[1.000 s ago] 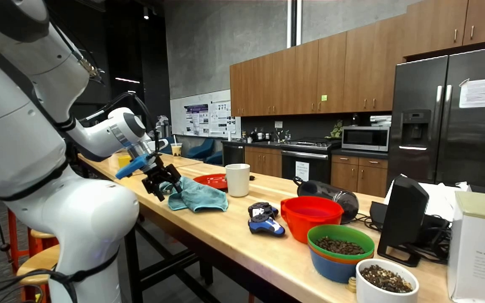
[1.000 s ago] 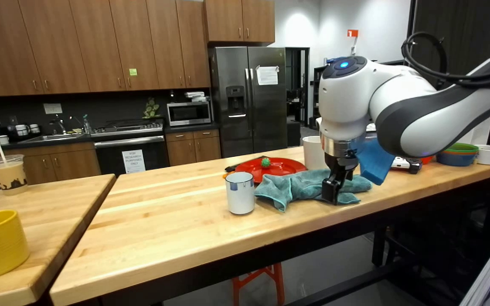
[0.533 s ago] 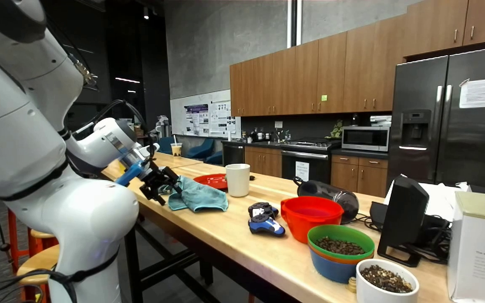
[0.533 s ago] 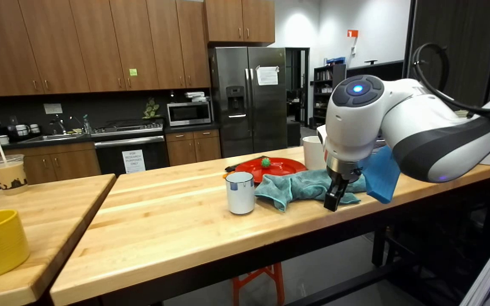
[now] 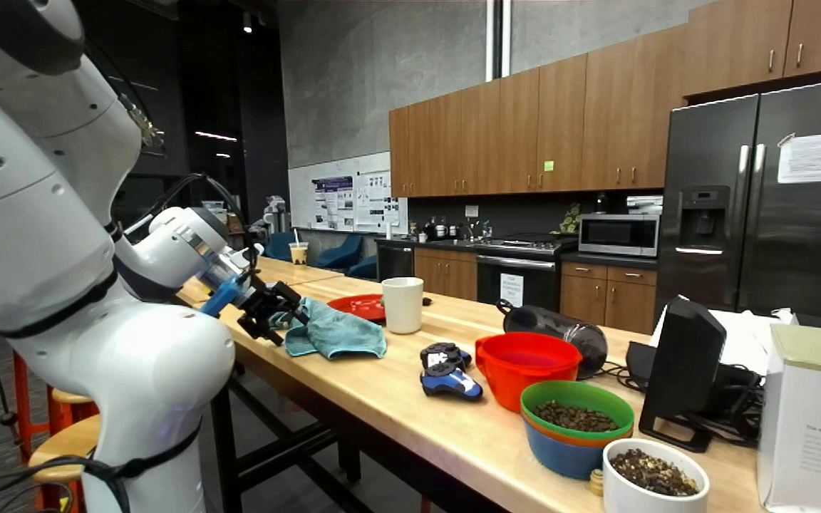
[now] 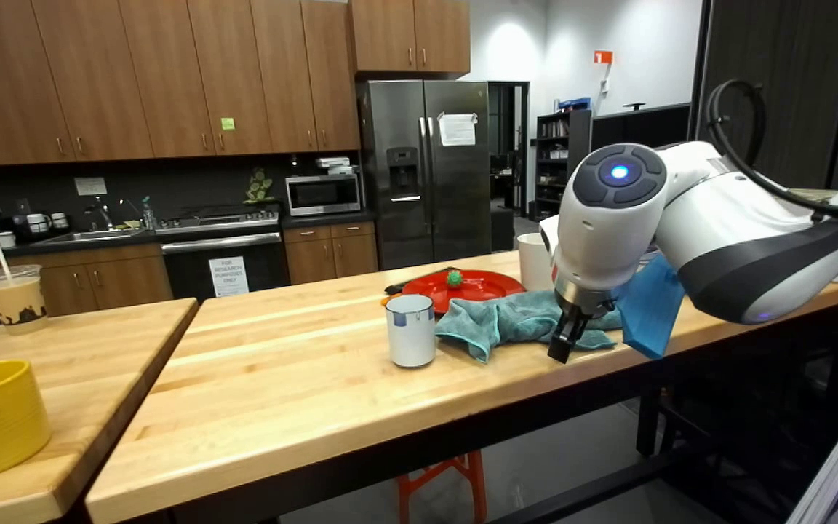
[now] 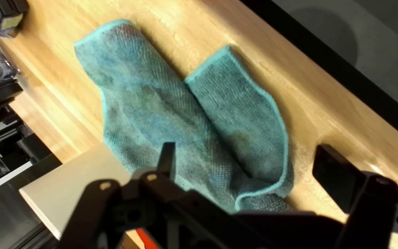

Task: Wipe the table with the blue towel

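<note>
Reaching low over the worktop (image 6: 281, 378), the arm (image 6: 717, 218) slants its gripper (image 7: 247, 157), jaws wide apart, at the edge of the towel (image 7: 171, 114) lying rumpled there, the wrist (image 6: 601, 233) lower and more tilted than a second ago.

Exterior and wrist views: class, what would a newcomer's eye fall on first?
Probably the white robot arm, filling the left of an exterior view. Next, the rumpled teal towel on the wooden table, the open gripper close by. Then the bright red plate, beyond the towel in both exterior views.
</note>
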`<control>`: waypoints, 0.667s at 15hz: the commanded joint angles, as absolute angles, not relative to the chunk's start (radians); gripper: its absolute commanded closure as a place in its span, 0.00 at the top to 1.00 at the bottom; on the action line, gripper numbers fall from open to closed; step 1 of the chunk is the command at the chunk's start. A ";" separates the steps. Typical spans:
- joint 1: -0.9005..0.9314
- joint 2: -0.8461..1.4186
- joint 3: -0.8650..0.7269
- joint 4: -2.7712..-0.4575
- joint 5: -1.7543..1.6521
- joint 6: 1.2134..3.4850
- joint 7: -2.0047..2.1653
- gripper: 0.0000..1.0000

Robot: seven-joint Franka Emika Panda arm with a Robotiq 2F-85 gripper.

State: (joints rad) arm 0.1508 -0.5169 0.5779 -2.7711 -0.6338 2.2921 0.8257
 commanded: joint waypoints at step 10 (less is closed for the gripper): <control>0.160 -0.457 0.545 -2.789 -0.754 2.312 0.956 0.65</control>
